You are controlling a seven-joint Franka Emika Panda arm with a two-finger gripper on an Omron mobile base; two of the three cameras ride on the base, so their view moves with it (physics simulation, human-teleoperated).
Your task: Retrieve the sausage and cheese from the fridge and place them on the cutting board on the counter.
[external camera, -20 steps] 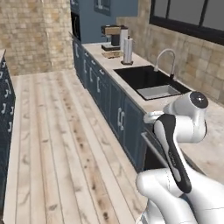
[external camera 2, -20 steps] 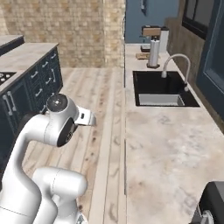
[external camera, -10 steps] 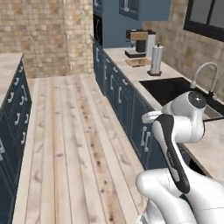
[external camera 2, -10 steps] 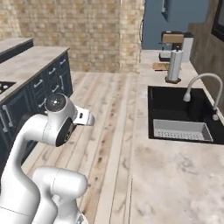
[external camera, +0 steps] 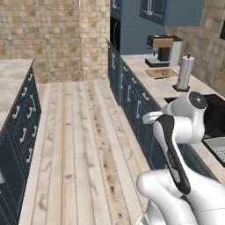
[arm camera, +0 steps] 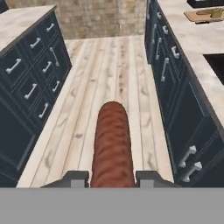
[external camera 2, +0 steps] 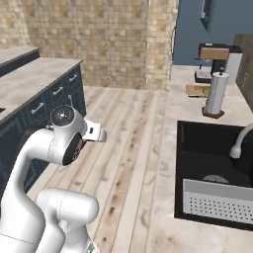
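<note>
between the two small dark fingertips of the gripper (arm camera: pixel 112 178), in the hand view, lies the sausage (arm camera: pixel 112 144), a reddish-brown cylinder pointing away from the camera over the pale wooden floor (arm camera: pixel 109 74). the jaws are closed tight against its sides, so the sausage is in hand and off any surface.

the counter (external camera: pixel 154 79) runs along the right side of the kitchen over dark blue cabinets (external camera: pixel 132 94). far down it, in front of the coffee machine (external camera: pixel 163 49), rests the cutting board (external camera: pixel 161 72), with a paper towel roll (external camera: pixel 184 72) standing just beside it and the sink (external camera 2: pixel 217 168) nearer the robot. in the hand view the cutting board (arm camera: pixel 205 15) shows at the top right corner with a small greenish lump on it, which may be the cheese (arm camera: pixel 215 13), though it is too small to be sure.

as for progress, the sausage has been fetched and is being carried, well apart from the board. if that lump is the cheese, half the job is done already. what is left, by my reading, is to drive along the cabinets to the far end of the counter, reach over the board and set the sausage down on it. the arm (external camera: pixel 176 132) is folded in close to the base.
</note>
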